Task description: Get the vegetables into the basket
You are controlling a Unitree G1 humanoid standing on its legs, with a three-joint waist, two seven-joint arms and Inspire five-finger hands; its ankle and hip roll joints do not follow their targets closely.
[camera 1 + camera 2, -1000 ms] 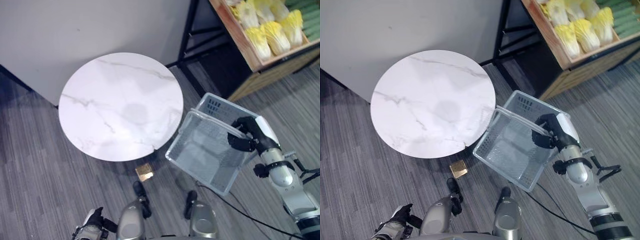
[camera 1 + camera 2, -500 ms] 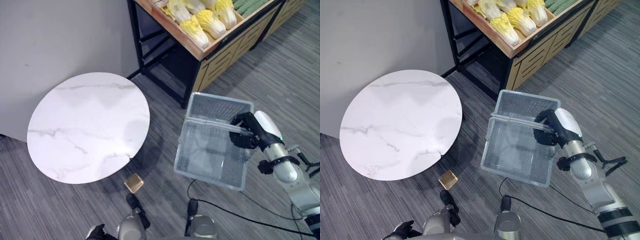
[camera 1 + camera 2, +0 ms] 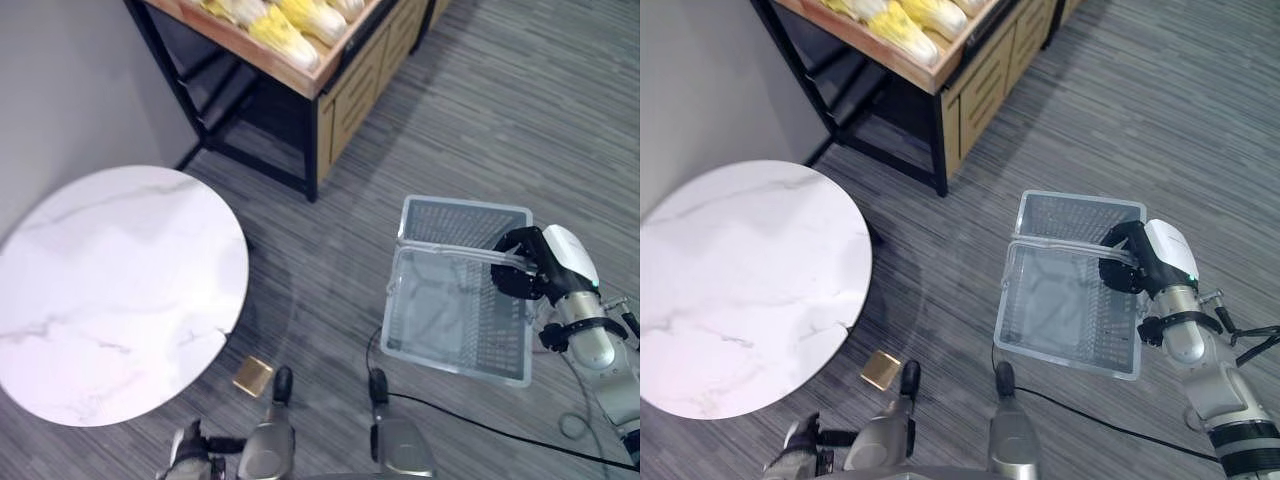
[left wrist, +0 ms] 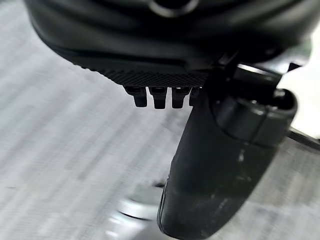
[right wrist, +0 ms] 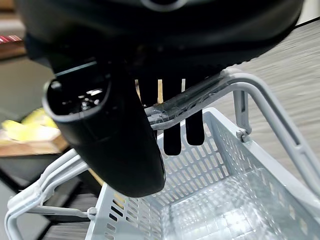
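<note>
Surrounding: standing at the left is a round white marble worktop [image 3: 110,290]; a wooden produce shelf [image 3: 300,50] on a black frame sits at the top, beside a wooden cabinet [image 3: 990,65]; a small gold block [image 3: 252,376] lies on the grey striped carpet [image 3: 500,110] just beside the worktop's edge.
Change: the whole view has swung since the earlier frames, so the worktop and shelf now sit further left; the basket hangs in the same grip as before.
Vegetables: yellow napa cabbages [image 3: 285,22] lie on the shelf, well apart from the basket.
Basket: grey plastic basket [image 3: 450,300] hangs over the carpet, nothing inside.
Right hand [image 3: 530,275]: clenched round the basket's handles [image 5: 200,95].
Left hand [image 4: 165,95]: low at the side, fingers open, holding nothing.
</note>
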